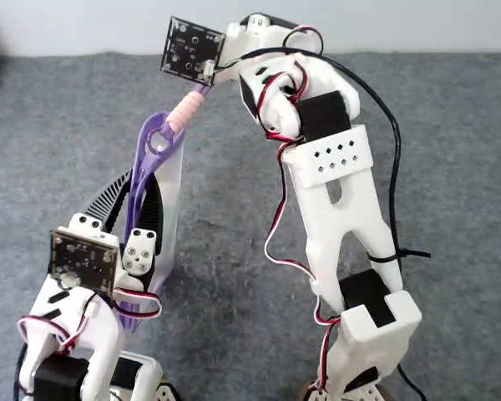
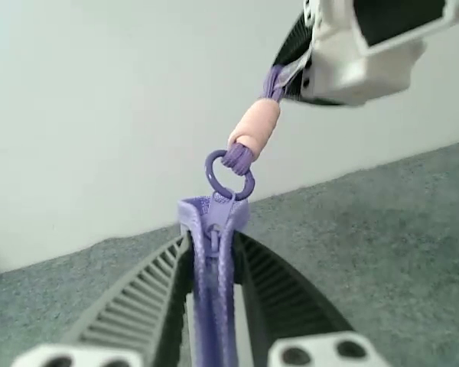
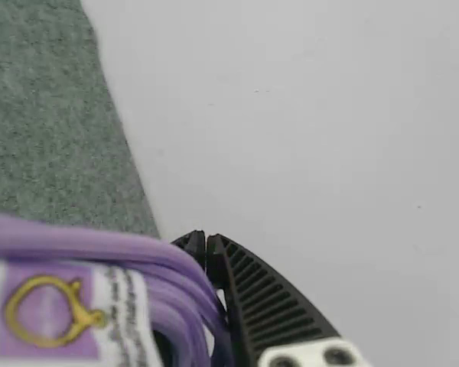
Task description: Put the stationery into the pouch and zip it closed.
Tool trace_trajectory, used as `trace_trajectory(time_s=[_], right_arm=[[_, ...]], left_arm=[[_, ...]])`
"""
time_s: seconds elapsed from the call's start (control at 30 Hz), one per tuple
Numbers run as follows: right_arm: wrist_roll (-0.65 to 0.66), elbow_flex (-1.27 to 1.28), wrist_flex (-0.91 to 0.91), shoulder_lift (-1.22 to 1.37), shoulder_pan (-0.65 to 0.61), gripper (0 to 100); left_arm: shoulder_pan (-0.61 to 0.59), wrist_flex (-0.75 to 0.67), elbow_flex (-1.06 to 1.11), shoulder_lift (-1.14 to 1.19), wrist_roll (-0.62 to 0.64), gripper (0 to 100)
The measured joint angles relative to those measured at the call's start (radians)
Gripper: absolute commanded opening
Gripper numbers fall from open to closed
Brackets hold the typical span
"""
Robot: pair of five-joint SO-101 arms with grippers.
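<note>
Both pincers clamped, the pouch strung between them.
The left gripper (image 2: 213, 252) is closed on the purple pouch (image 2: 212, 218) along its zip edge. Just beyond its tips sit the ring (image 2: 228, 174) and pink bead (image 2: 254, 126), whose cord (image 2: 275, 82) the right gripper (image 2: 294, 76) pinches tight. The pouch looks light and floppy, so grip it by the seam and pull by the cord behind the bead, which should stop slipping.
</note>
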Motion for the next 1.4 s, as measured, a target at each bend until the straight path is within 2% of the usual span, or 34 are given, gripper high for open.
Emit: trace_trajectory(time_s=[0.23, 0.5, 1.13, 1.3, 1.4], right_arm=[[0.000, 0.000, -0.002, -0.020, -0.061, 0.7], [0.000, 0.000, 0.003, -0.087, -0.172, 0.7], [0.000, 0.000, 0.003, -0.160, -0.176, 0.7], [0.000, 0.000, 0.003, -0.164, -0.176, 0.7], [0.000, 0.000, 0.003, -0.164, -0.176, 0.7]], left_arm=[[0.000, 0.011, 0.011, 0.002, -0.005, 1], [0.000, -0.084, 0.089, -0.009, -0.069, 4], [0.000, -0.086, 0.089, -0.009, -0.069, 7], [-0.009, -0.092, 0.100, -0.011, -0.071, 15], [-0.048, -0.098, 0.121, -0.011, -0.072, 16]])
